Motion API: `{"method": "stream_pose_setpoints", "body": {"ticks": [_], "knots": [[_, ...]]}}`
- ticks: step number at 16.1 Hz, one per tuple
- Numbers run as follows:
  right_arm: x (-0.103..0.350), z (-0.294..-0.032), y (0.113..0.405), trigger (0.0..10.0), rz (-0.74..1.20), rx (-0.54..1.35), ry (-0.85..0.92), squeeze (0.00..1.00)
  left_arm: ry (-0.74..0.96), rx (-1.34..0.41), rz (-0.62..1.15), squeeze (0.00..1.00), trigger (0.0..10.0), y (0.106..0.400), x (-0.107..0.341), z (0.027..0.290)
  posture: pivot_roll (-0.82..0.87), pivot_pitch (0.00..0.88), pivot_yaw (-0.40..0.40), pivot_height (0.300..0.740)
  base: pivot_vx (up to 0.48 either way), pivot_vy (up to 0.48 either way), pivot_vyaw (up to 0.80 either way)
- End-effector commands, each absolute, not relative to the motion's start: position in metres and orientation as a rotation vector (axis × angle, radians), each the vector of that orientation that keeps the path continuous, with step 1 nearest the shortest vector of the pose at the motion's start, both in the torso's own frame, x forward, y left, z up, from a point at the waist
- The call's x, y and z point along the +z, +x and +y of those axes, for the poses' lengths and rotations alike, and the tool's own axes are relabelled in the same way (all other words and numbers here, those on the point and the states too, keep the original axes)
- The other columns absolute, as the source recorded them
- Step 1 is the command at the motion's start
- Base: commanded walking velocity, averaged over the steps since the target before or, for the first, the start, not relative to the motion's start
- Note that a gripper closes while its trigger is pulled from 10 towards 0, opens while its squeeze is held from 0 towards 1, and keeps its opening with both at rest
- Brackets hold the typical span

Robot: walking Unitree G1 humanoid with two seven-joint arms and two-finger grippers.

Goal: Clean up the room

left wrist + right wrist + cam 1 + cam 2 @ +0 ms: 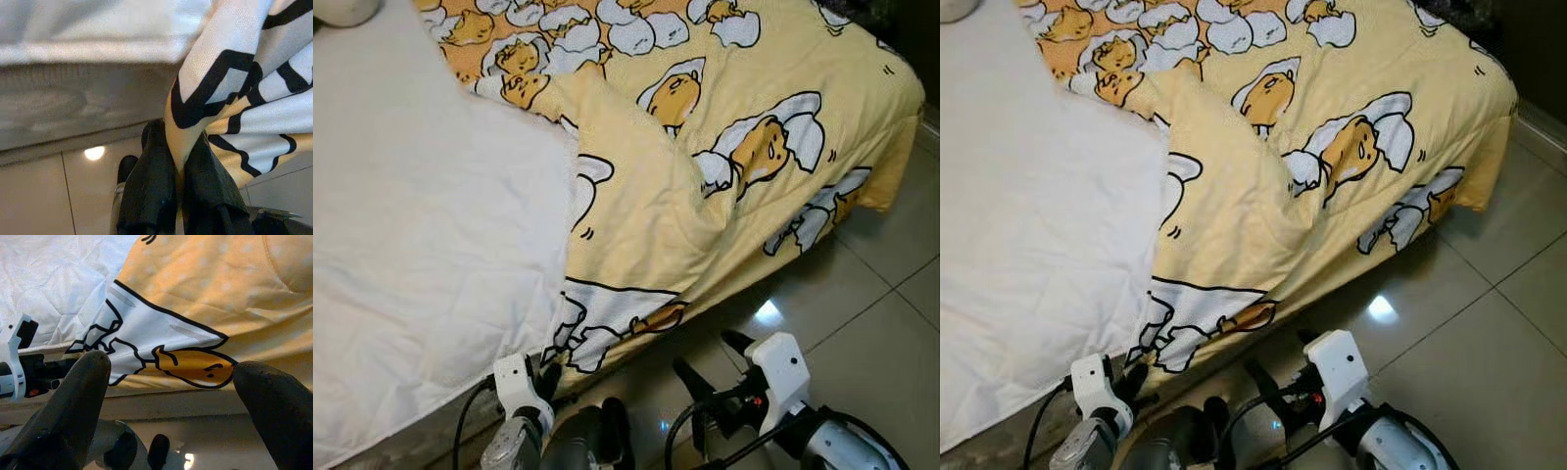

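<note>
Pinching yellow quilt (724, 147) hem: left gripper (178, 166). Right gripper (171, 396) spread wide over tiled floor (862, 323), beside bed (411, 245).

Blanket (705, 166) on bed (421, 235), overhanging floor (862, 333).

A bed (431, 431) with a white sheet (421, 225) stretched over its mattress stands on a glossy tiled floor (871, 323). A yellow blanket (724, 98) printed with cartoon eggs lies on the bed, bunched beyond the left gripper (548, 377), its corner hanging over the edge and pinched between that gripper's fingers. The right gripper (710, 357) hovers over the tiles just beside the hanging edge.
</note>
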State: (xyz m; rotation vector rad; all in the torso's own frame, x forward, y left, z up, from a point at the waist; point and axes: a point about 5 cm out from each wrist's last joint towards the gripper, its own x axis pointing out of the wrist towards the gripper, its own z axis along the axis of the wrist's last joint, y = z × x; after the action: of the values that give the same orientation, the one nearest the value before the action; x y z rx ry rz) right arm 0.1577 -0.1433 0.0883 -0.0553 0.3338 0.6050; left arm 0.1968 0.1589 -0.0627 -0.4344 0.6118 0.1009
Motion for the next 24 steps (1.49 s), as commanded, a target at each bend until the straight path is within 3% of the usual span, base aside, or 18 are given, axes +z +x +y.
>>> {"method": "stream_pose_setpoints", "body": {"ticks": [1,3,6,9,11,12,16,19,24], "knots": [[0.087,-0.142,0.155,10.0,0.342,0.617,-0.039,0.0,-0.422,0.157,0.669,0.0,0.0,0.184,-0.071,0.168,-0.29,0.257,0.166,0.74,-0.48,0.0,0.0],[0.087,-0.141,0.155,10.0,0.342,0.618,-0.038,0.0,-0.42,0.158,0.665,0.0,0.0,0.184,-0.07,0.168,-0.29,0.257,0.166,0.74,-0.48,0.0,0.0],[0.088,-0.142,0.154,10.0,0.341,0.614,-0.037,0.0,-0.404,0.162,0.632,0.0,0.0,0.186,-0.068,0.166,-0.3,0.257,0.168,0.74,0.0,0.0,0.0],[0.096,-0.145,0.156,10.0,0.302,0.611,-0.032,0.0,-0.416,0.216,0.692,0.0,0.0,0.169,-0.078,0.167,-0.31,0.262,0.161,0.74,0.0,0.0,0.0],[0.104,-0.148,0.162,10.0,0.272,0.618,-0.049,0.0,-0.41,0.201,0.697,0.0,0.0,0.175,-0.077,0.163,-0.3,0.261,0.156,0.74,0.0,0.0,0.0],[0.109,-0.148,0.167,10.0,0.252,0.622,-0.056,0.0,-0.407,0.197,0.697,0.0,10.0,0.179,-0.075,0.16,-0.3,0.261,0.156,0.74,0.0,0.0,0.0],[0.12,-0.147,0.176,10.0,0.21,0.626,-0.054,0.0,-0.428,0.263,0.733,0.0,10.0,0.176,-0.079,0.16,-0.31,0.26,0.154,0.74,0.0,0.0,0.0],[0.123,-0.147,0.175,10.0,0.21,0.624,-0.045,0.0,-0.514,0.459,0.851,0.0,10.0,0.146,-0.095,0.174,-0.32,0.265,0.147,0.74,0.0,0.0,0.0],[0.121,-0.15,0.172,10.0,0.235,0.633,-0.048,0.0,-0.539,0.572,1.013,0.0,10.0,0.104,-0.111,0.183,-0.32,0.266,0.132,0.74,0.0,0.0,0.0]]}}
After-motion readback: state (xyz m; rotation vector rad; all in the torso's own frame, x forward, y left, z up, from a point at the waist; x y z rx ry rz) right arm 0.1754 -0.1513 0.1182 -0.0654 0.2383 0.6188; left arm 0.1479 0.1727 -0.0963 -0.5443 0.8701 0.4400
